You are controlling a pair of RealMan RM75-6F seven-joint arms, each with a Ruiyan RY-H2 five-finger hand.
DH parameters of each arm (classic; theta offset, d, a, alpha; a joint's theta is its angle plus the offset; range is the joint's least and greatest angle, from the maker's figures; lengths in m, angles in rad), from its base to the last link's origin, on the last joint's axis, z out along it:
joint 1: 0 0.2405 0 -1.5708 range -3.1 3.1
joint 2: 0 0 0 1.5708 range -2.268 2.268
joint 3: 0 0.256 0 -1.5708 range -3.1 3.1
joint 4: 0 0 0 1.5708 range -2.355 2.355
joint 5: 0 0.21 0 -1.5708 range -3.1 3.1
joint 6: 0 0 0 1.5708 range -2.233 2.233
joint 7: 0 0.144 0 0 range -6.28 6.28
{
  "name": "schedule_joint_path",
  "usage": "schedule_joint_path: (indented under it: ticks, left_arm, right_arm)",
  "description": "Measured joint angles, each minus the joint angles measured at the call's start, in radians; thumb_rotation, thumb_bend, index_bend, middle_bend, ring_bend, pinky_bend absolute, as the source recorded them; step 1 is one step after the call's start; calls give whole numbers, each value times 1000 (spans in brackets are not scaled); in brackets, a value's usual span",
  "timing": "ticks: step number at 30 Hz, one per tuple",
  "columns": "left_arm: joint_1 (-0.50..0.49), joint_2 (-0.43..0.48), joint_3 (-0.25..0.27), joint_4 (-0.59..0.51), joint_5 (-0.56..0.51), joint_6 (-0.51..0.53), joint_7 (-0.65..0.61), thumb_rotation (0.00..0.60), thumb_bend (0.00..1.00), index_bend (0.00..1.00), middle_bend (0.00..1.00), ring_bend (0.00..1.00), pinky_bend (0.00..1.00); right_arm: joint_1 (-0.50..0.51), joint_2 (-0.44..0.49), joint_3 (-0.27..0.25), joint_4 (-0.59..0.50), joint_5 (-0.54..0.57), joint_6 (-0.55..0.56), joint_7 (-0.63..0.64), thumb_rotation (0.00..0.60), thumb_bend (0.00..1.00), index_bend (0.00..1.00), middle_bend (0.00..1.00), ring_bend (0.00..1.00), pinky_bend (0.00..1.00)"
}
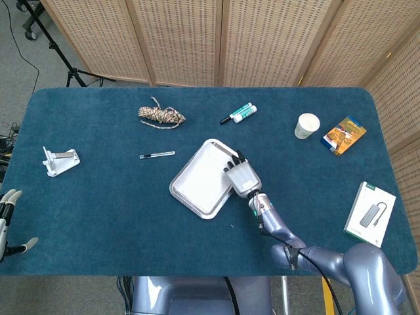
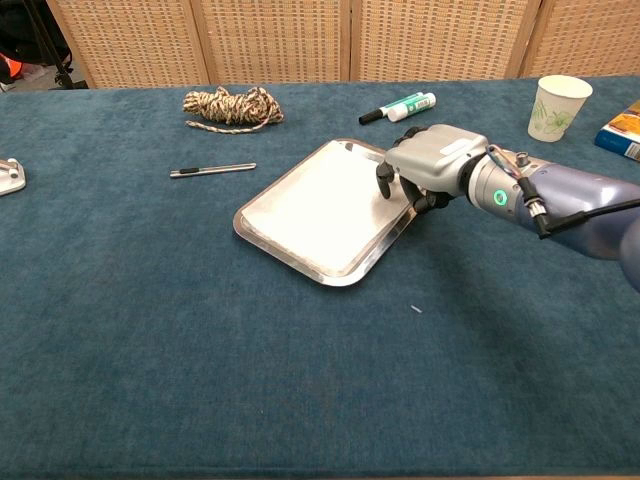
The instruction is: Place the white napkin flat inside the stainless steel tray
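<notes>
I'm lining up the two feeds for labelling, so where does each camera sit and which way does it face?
Head view: high above the near table edge, looking steeply down on the tray; shows the right hand, its arm, the left hand at the frame edge.
Chest view: low at the near edge, looking across the table towards the screens; shows only the right hand and forearm.
Shared: tray, napkin, right hand, paper cup.
</notes>
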Motion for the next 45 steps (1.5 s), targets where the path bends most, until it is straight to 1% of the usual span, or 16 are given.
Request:
schedule_joint_path:
  ticks: [5, 10, 15, 16, 17, 18, 19, 20, 22, 25, 26, 27, 30, 34, 39, 45]
  left_arm:
    - [1, 0, 0, 0, -1, 1, 0, 600, 0, 0, 0, 0, 0]
    - [1, 0, 1, 0, 2, 1, 0, 600, 0, 0, 0, 0, 0]
    - [1, 3, 3, 1, 6, 3, -4, 600, 0, 0, 0, 0, 0]
    - [2, 3, 3, 1, 7, 3, -5, 600, 0, 0, 0, 0, 0]
    - [2, 4, 4, 1, 8, 4, -7, 600, 0, 0, 0, 0, 0]
    - [2, 5, 4, 1, 10, 5, -9, 600, 0, 0, 0, 0, 0]
    - [3, 6, 5, 1, 11, 6, -10, 600, 0, 0, 0, 0, 0]
    - [3, 7, 5, 0, 13, 7, -12, 600, 0, 0, 0, 0, 0]
    - [5, 9, 7, 0, 18, 10, -16, 600, 0, 0, 0, 0, 0]
    - [7, 11, 9, 0, 23, 14, -21, 600, 0, 0, 0, 0, 0]
    - [8, 11, 10, -1, 24, 16, -21, 600, 0, 0, 0, 0, 0]
    - [9, 12, 11, -1, 26, 19, -21, 600, 0, 0, 0, 0, 0]
    - [12, 12, 13, -1, 33, 24, -20, 600, 0, 0, 0, 0, 0]
    - [15, 9, 16, 0, 41, 32, -15, 600, 0, 0, 0, 0, 0]
    - [21, 1, 16, 5, 50, 52, 3, 600, 0, 0, 0, 0, 0]
    - [28, -5, 18, 7, 67, 75, 9, 600, 0, 0, 0, 0, 0]
  right_arm:
    - [4, 5, 10, -17, -16, 11, 5, 600, 1000, 325, 230, 105, 0]
    - [11, 19, 32, -45, -25, 29, 6, 600, 1000, 324, 229, 106, 0]
    - [13, 55, 60, -111, -29, 54, 13, 600, 999, 302, 212, 100, 0]
    - [12, 65, 65, -128, -30, 59, 17, 600, 963, 292, 208, 97, 0]
    - [10, 76, 69, -147, -33, 64, 23, 600, 909, 286, 204, 94, 0]
    - [6, 94, 74, -173, -38, 73, 31, 600, 787, 278, 198, 90, 0]
    - [2, 110, 78, -193, -42, 79, 39, 600, 633, 266, 188, 85, 0]
    - [-2, 127, 80, -214, -48, 86, 47, 600, 534, 257, 181, 80, 0]
    - [-19, 172, 84, -263, -60, 105, 70, 600, 285, 221, 150, 55, 0]
    - [-53, 241, 83, -333, -77, 133, 101, 600, 54, 142, 80, 7, 0]
    - [-66, 263, 81, -355, -80, 142, 109, 600, 26, 127, 65, 2, 0]
    - [-86, 292, 77, -385, -85, 157, 122, 600, 5, 116, 50, 0, 0]
    - [-146, 366, 64, -457, -103, 207, 161, 600, 0, 113, 37, 0, 0]
    - [-219, 437, 38, -512, -139, 272, 218, 600, 0, 109, 17, 0, 0]
    - [-316, 521, -15, -541, -221, 352, 312, 600, 0, 105, 7, 0, 0]
    - [-449, 584, -83, -526, -326, 475, 451, 600, 0, 101, 0, 0, 0]
